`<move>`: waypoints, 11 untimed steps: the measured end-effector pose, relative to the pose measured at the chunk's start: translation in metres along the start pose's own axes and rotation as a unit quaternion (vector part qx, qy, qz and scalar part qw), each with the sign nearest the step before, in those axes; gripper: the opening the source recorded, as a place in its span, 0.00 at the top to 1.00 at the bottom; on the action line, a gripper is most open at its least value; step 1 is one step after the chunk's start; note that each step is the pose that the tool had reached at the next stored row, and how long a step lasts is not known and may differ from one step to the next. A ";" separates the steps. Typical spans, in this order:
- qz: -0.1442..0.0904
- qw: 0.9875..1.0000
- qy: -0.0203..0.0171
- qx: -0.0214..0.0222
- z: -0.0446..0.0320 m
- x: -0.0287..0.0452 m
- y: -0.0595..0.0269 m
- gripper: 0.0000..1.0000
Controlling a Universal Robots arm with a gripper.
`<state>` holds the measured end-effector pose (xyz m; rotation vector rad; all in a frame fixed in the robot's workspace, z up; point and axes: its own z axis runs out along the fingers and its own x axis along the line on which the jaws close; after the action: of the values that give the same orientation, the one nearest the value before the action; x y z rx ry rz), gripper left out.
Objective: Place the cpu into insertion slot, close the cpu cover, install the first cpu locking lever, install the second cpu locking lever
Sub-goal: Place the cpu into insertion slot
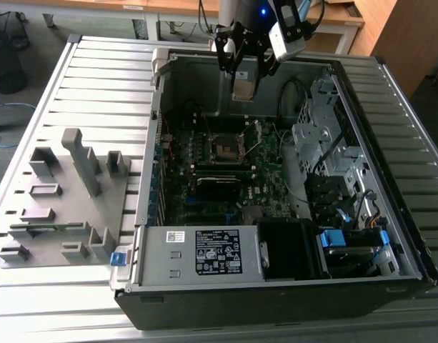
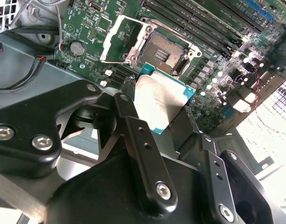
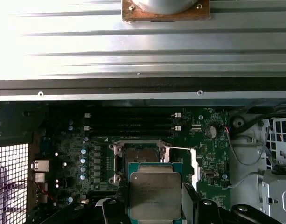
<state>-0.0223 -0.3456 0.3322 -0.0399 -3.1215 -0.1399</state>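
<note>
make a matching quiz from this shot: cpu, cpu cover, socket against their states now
Things:
1. cpu
2. cpu cover
3. socket

States:
A. swung open beside the socket
B. empty and uncovered
C. gripped by the pincer

Pairs: 1-C, 2-A, 3-B

No print legible anywhere.

Power supply (image 1: 161, 259), exterior view: black label (image 1: 219, 251) carrying white lines of type and symbols, too fine to read. Small white sticker (image 1: 175, 236) just beside it with a barcode-like strip, unreadable.

Cpu (image 3: 155, 196), first wrist view: faint etched lines on the metal top, not decipherable.

Motherboard (image 2: 84, 30), second wrist view: white silkscreen marks, too small to read.
</note>
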 end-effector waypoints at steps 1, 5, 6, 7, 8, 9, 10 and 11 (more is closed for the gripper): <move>0.000 1.000 0.000 0.000 0.0005 0.0000 -0.0001 0.46; 0.000 1.000 0.000 0.000 0.0010 0.0000 -0.0001 0.46; 0.000 1.000 0.000 0.000 0.0013 0.0000 -0.0001 0.46; 0.000 1.000 0.000 0.000 0.0016 0.0000 -0.0001 0.46; 0.000 1.000 0.000 0.000 0.0016 0.0000 -0.0002 0.46; 0.000 1.000 0.000 0.000 0.0016 0.0000 -0.0002 0.46; 0.000 1.000 0.000 0.000 0.0019 0.0000 -0.0001 0.46; 0.000 1.000 0.000 0.000 0.0022 -0.0001 -0.0002 0.46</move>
<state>-0.0223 -0.3455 0.3300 -0.0399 -3.1215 -0.1398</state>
